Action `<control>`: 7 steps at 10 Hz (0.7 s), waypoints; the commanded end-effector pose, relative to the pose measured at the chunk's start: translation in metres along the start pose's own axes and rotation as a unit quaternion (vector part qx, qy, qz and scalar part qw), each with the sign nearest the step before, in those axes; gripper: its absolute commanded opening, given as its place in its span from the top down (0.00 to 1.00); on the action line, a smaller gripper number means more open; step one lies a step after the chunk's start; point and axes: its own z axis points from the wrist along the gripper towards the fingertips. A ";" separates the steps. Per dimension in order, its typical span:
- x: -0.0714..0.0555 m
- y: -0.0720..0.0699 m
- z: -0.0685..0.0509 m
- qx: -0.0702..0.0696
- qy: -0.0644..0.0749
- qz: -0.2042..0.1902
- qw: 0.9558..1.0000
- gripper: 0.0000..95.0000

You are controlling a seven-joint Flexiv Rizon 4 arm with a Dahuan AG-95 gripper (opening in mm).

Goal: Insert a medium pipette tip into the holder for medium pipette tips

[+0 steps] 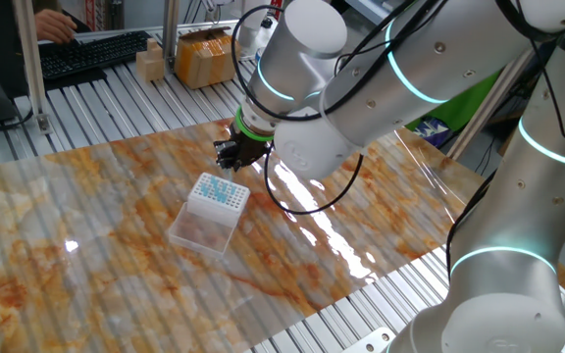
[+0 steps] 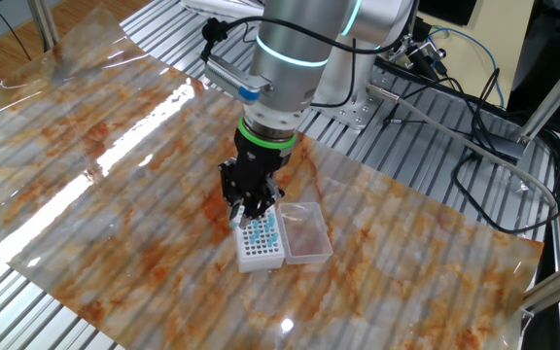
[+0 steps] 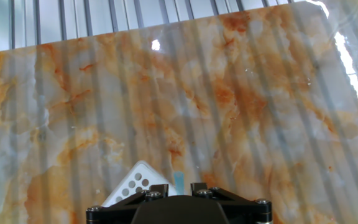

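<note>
A robotics laboratory bench. The robot arm (image 1: 381, 88) stands at a table (image 1: 116, 108) of ribbed aluminium slats, covered by a marble-patterned sheet (image 1: 106, 226). A box of pipette tips (image 1: 218, 195) rests on the sheet. Loose cables (image 2: 474, 126), a keyboard (image 1: 91, 54) and cardboard boxes (image 1: 204, 57) crowd the table's edges.

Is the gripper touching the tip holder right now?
No. In the other fixed view the gripper overlaps the holder at its far edge; but its fingers are above the holder, clear of it.
</note>
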 end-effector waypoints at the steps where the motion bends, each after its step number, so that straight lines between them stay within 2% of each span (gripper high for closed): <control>1: 0.000 -0.001 0.000 0.002 -0.001 0.002 1.000 0.80; 3: 0.000 -0.001 0.000 0.002 0.000 0.003 1.000 0.80; 4: 0.001 -0.001 0.000 0.001 0.002 0.003 1.000 0.60; 7: 0.001 0.000 -0.001 -0.002 0.004 0.005 1.000 0.60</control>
